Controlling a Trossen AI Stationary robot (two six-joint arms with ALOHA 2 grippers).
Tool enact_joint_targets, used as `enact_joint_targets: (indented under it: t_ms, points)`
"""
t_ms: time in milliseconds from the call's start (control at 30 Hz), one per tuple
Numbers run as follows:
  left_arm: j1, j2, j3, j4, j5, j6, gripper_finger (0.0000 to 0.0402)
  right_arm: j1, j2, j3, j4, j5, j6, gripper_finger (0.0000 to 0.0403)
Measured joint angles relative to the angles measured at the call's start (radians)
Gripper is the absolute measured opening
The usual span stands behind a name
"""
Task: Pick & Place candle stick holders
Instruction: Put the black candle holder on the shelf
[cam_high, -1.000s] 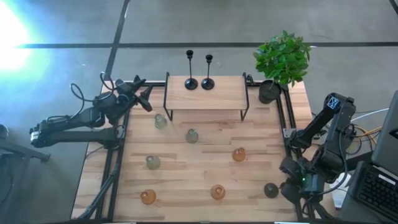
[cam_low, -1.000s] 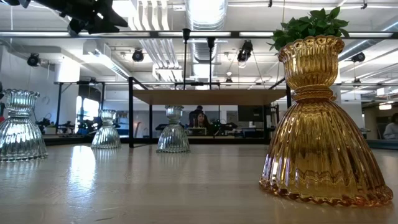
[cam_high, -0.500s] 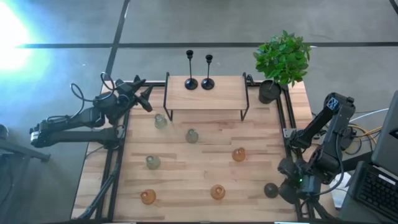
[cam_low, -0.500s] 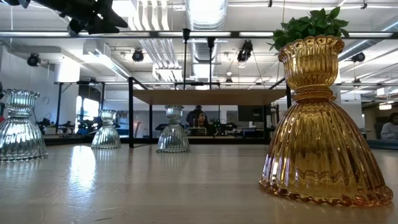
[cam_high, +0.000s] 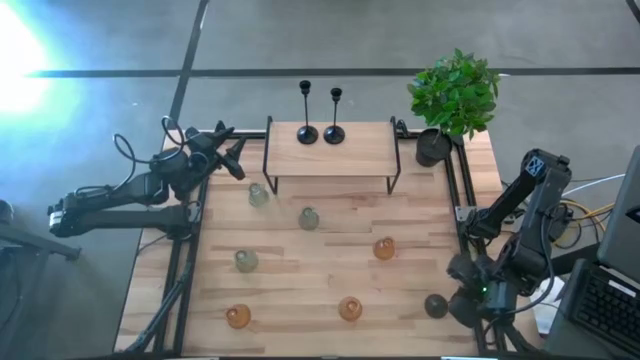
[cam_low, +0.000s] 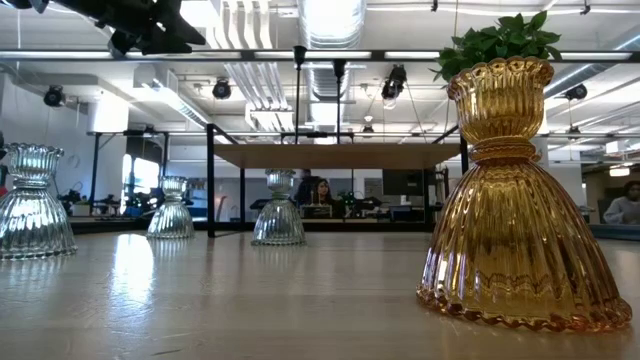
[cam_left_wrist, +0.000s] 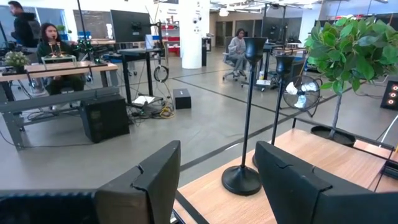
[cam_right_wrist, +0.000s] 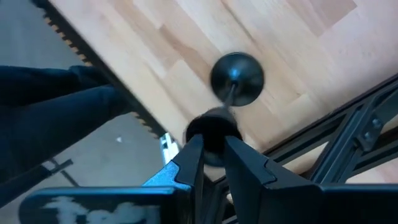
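From above, nothing had shifted since half a second earlier. Two slim black candlesticks stood on the raised wooden shelf at twelve o'clock, and the third black candlestick sat at five o'clock, by the wooden table edge. Pale green glass holders and amber glass holders dotted the boards. The leafy green plant in its black pot held two o'clock. The left gripper waited at ten o'clock; the right gripper was at the third candlestick.

At table height, one ribbed amber holder loomed large, clear ones behind; only a person in the room beyond had moved slightly.

The left wrist showed its fingers half open, released, both shelf candlesticks ahead.

The right wrist looked down the third candlestick: domed base on the wood, cup end at the fingertips. The claw sat nearly closed, but whether it grasped the cup couldn't be told.
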Motion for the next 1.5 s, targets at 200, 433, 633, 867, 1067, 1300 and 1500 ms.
enact_joint_targets:
  t_ms: [200,433,633,867,1067,1300,1500]
  points:
    - [0.0,0.0,0.0,0.0,0.0,0.0,0.0213,0.0,-0.003,0.048,-0.03,0.0,0.006,0.0059]
    - [0.0,0.0,0.0,0.0,0.0,0.0,0.0213,0.0,-0.003,0.051,-0.069,0.0,-0.029,0.0059]
    - [0.0,0.0,0.0,0.0,0.0,0.0,0.0213,0.0,-0.002,0.051,-0.09,0.001,-0.155,0.0059]
    - [0.0,0.0,0.0,0.0,0.0,0.0,0.0213,0.0,-0.002,0.051,-0.116,0.001,-0.264,0.0059]
    - [0.0,0.0,0.0,0.0,0.0,0.0,0.0213,0.0,-0.002,0.049,-0.121,0.0,-0.265,0.0059]
    - [0.0,0.0,0.0,0.0,0.0,0.0,0.0213,0.0,-0.002,0.047,-0.119,0.0,-0.233,0.0066]
    - [0.0,0.0,0.0,0.0,0.0,0.0,0.0213,0.0,0.013,0.036,-0.095,-0.001,-0.233,0.0084]
